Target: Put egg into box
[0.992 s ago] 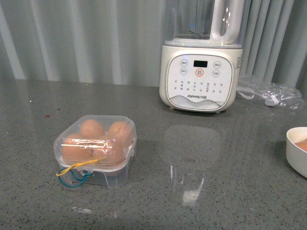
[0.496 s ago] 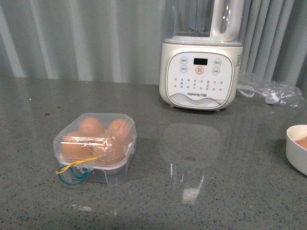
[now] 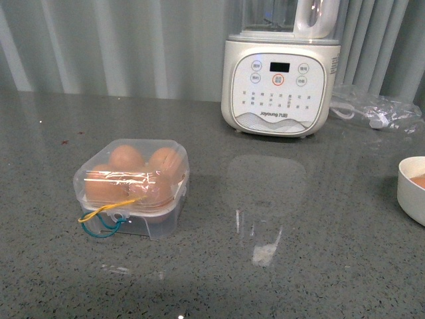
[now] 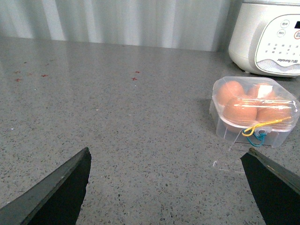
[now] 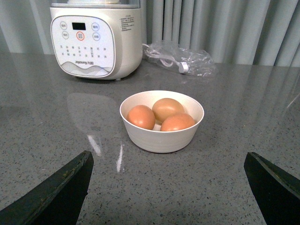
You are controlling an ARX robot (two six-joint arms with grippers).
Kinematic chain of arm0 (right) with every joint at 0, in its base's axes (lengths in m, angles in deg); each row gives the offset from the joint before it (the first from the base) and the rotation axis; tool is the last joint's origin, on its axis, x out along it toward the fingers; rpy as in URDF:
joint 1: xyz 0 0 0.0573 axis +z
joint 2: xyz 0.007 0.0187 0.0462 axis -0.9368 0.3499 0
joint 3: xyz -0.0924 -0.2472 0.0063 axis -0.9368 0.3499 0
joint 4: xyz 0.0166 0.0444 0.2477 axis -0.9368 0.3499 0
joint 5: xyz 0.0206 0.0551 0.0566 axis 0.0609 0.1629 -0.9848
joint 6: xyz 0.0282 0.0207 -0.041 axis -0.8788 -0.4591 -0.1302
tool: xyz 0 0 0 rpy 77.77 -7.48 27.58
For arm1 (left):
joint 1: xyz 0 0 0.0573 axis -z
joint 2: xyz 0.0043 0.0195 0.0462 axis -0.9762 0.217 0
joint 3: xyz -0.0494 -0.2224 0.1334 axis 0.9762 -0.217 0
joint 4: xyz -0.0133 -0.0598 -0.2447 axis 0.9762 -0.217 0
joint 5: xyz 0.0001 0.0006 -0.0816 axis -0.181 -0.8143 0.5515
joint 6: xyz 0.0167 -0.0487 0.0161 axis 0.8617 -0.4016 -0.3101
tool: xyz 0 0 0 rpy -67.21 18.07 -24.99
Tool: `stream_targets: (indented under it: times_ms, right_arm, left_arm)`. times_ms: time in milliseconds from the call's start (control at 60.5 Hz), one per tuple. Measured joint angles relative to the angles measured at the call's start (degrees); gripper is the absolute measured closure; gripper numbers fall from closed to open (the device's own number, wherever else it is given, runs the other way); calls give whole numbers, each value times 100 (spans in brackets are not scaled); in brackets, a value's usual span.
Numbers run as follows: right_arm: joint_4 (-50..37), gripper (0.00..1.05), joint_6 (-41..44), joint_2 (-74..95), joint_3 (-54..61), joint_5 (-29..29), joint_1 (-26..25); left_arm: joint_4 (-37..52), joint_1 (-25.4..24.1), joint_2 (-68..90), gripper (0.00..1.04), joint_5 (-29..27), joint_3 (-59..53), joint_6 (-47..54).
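Both hands hang spread wide above the grey worktop [image 3: 299,252] and hold nothing: the left hand [image 4: 168,187] shows only its two dark fingertips [image 4: 61,187] in its wrist view, and the right hand [image 5: 168,187] likewise in its own. Neither appears in the front view. The box [image 3: 133,186] sits on the worktop toward the left, its clear lid down over four orange-brown eggs, with yellow and blue cords [image 3: 99,222] trailing off its near corner. One egg [image 3: 126,158] fills a far hole (which of the four is the task's egg, I cannot tell). A white bowl [image 5: 161,136] to the right holds three more eggs. Behind stands a cream blender [image 3: 279,86], with a crumpled plastic bag [image 3: 378,109] beside it.
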Motion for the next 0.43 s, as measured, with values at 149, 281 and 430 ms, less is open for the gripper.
stream_targets:
  times_ms: [149, 281, 430]
  right_arm:
    - [0, 7, 0, 0, 0, 0, 0]
    - [0, 7, 0, 0, 0, 0, -2]
    - [0, 7, 0, 0, -2, 0, 0]
  left_arm:
    - [0, 0, 0, 7, 0, 0, 0]
    - [0, 0, 0, 7, 0, 0, 0]
    - [0, 0, 0, 7, 0, 0, 0]
